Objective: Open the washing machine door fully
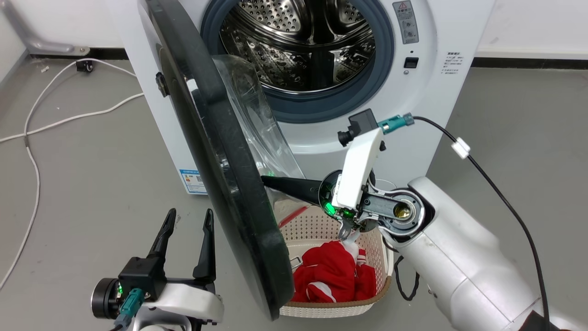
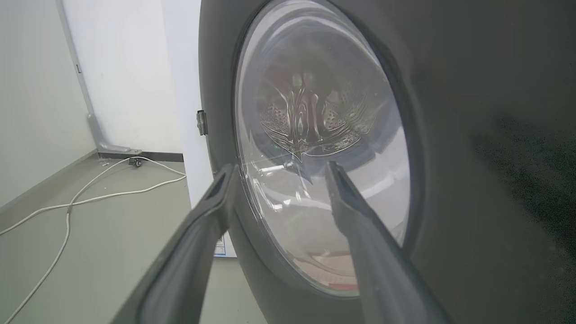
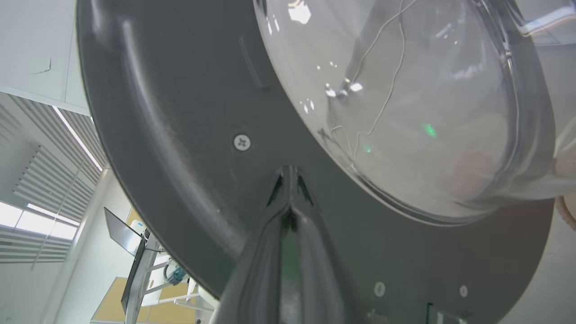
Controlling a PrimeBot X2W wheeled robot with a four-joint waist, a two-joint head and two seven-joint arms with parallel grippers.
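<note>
The washing machine door [image 1: 206, 138] stands out nearly square from the left of the washing machine [image 1: 321, 138], swung wide open. Seen from the right wrist, the right gripper [image 3: 290, 173] is pinched closed, empty, its tips seemingly pressed on the door's inner rim. The left wrist view gives the outer face, with the left gripper [image 2: 281, 170] spread and empty beside it.
</note>
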